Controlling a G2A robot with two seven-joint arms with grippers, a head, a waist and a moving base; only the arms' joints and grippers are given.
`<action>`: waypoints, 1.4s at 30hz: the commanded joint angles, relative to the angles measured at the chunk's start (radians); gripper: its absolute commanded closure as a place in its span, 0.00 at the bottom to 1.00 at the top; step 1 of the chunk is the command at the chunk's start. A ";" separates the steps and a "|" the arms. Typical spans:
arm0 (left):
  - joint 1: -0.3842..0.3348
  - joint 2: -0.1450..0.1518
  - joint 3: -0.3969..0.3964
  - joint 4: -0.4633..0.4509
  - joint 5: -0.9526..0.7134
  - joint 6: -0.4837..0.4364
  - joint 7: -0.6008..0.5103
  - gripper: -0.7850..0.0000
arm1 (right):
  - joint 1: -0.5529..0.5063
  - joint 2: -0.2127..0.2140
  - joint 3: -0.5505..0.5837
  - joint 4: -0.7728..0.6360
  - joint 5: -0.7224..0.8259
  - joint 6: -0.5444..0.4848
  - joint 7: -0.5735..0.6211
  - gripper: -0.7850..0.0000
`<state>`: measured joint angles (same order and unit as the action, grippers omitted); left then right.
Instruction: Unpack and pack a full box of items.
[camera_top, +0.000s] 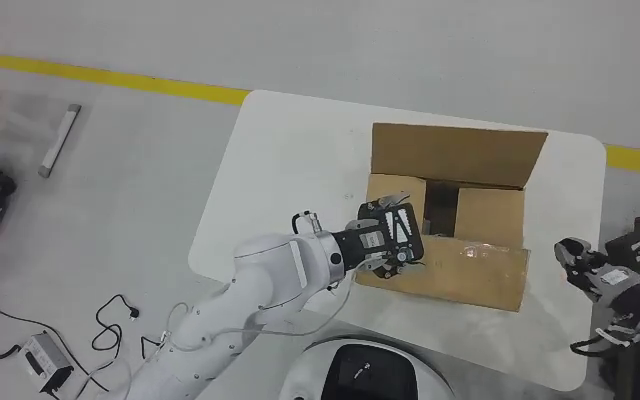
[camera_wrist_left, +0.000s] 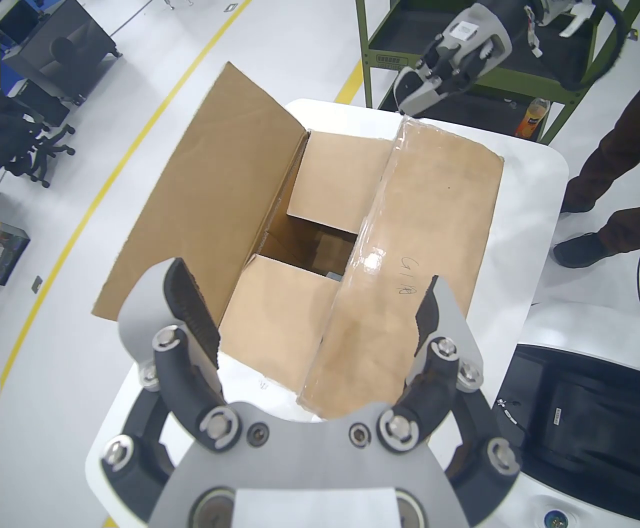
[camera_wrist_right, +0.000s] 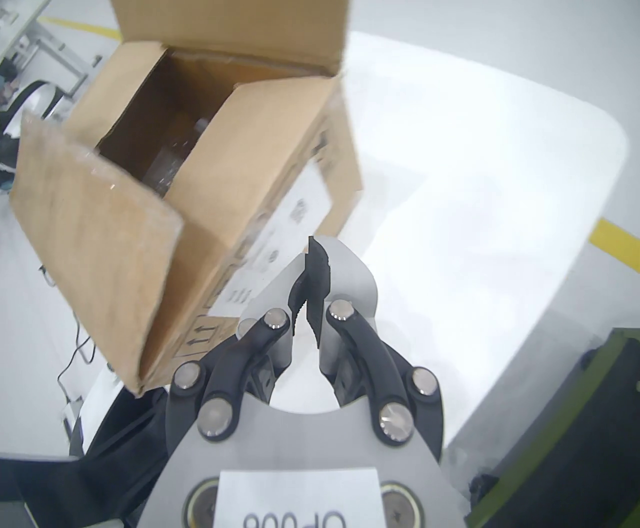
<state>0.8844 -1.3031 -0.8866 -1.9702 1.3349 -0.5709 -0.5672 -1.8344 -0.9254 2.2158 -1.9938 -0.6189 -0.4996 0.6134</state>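
A brown cardboard box stands on the white table with its flaps partly open. The far long flap stands up. The near long flap lies almost flat over the opening, and two short flaps are folded inward. Dark contents show dimly through the gap and inside the box. My left gripper hovers open above the box's left end, over the near flap. My right gripper is shut and empty, beside the box's right end near the table's right edge.
A green metal shelf cart stands beyond the table's right side, with an orange bottle on its low shelf. A grey tube and cables lie on the floor to the left.
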 joint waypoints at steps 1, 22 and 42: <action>0.000 0.000 -0.004 -0.005 -0.009 -0.002 -0.004 0.00 | 0.069 0.009 0.001 0.023 -0.015 0.030 0.011 1.00; 0.074 0.009 -0.108 -0.075 0.028 0.162 -0.068 0.00 | 0.827 0.056 -0.499 0.487 -0.040 0.014 0.082 1.00; 0.095 0.015 -0.150 -0.075 0.012 0.133 -0.069 0.00 | 0.801 0.084 -0.468 0.438 0.058 -0.181 0.116 1.00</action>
<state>0.9805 -1.2880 -1.0365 -2.0475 1.3502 -0.4350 -0.6353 -1.0218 -0.8435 1.7362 -1.5435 -0.5631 -0.6733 0.7299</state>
